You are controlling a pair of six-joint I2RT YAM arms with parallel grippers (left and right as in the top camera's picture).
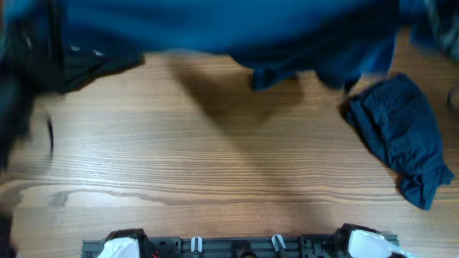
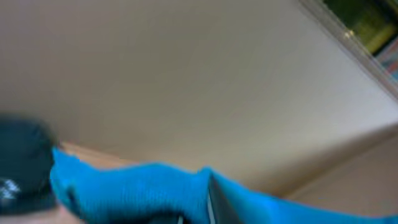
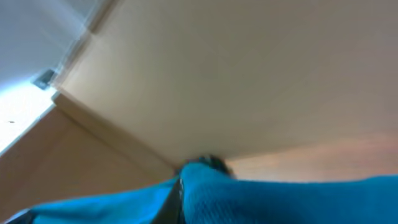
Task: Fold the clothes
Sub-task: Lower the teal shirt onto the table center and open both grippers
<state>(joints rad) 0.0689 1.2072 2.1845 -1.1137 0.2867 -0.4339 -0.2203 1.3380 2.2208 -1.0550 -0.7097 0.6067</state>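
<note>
Blue T-shirt point(image 1: 215, 25) hangs up off the wooden tabletop point(image 1: 215, 165), stretched wide across the far side of the overhead view. It is blurred and close to the camera, with its lowest fold right of centre. Soft shadow point(image 1: 229, 97) falls on the wood under it. Darker blue garment point(image 1: 398, 136) lies crumpled on the tabletop at the right side, flat on the wood, just beside the T-shirt's hanging fold as seen from above; cannot tell if they touch. Black blur point(image 1: 29, 64) fills the far left corner, too smeared to show detail. Two arm bases point(image 1: 122, 245) sit at the near edge, well apart from both garments. Left hand is in the blur at the far left corner from overhead; the right hand is out of view. Left wrist view tilts up at a plain beige surface point(image 2: 186, 81), with bright blue T-shirt cloth running along the bottom edge. Left hand point(image 2: 211, 202) shows only a dark finger edge poking out of the cloth, and is nearly closed on it. Right wrist view also tilts up at beige panels, with blue cloth across the bottom, bunched into a hump near centre. Right hand point(image 3: 179, 200) is closed, pinching T-shirt cloth that wraps over the fingers.
</note>
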